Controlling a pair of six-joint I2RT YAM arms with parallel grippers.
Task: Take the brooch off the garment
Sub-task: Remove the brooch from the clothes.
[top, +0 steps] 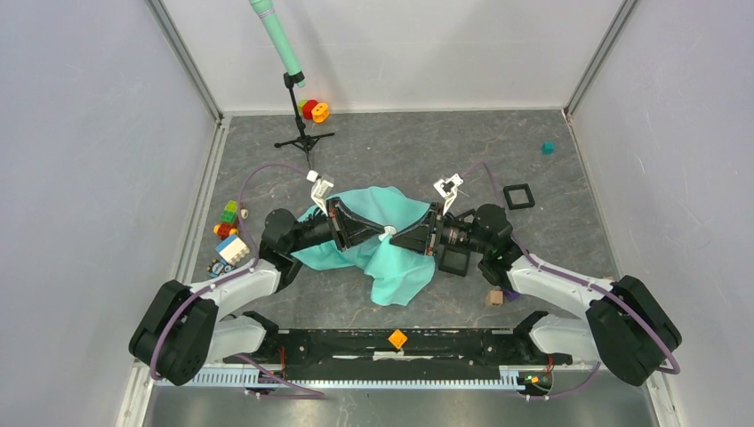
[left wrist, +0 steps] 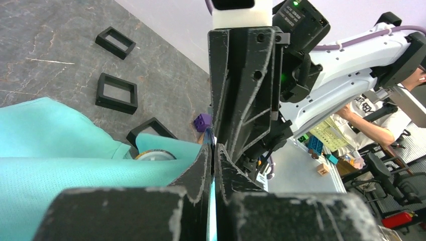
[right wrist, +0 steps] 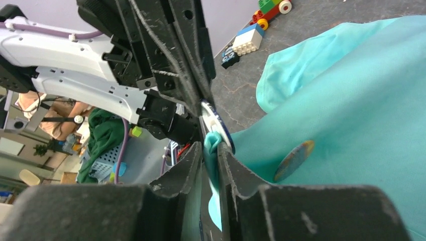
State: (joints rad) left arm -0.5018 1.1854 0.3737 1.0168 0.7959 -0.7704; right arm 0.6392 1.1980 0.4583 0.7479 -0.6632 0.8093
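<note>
Grey marbled surface (top: 400,151), white-walled cell: garment (top: 400,276) bunched at centre, brooch (right wrist: 215,124) looks still pinned, so removal not done. Both arms stretched inward, held well above the table, tips nose to nose over the cloth. Left pincer (left wrist: 214,155) fully closed right at the brooch; rim or cloth, can't tell. Right pincer (right wrist: 212,153) pinches a cloth fold, jaws barely apart.

Top cam: brooch (top: 389,233) sits btwn tips of L gripper (top: 381,232) and R gripper (top: 397,236), too small to make out. R wrist cam: brooch in plain view, edge-on, at L gripper fingertips, just above R gripper; shirt (right wrist: 351,100) cut off at right edge. L wrist cam: round thing (left wrist: 154,154) left of L gripper, half buried in shirt fold.
</note>
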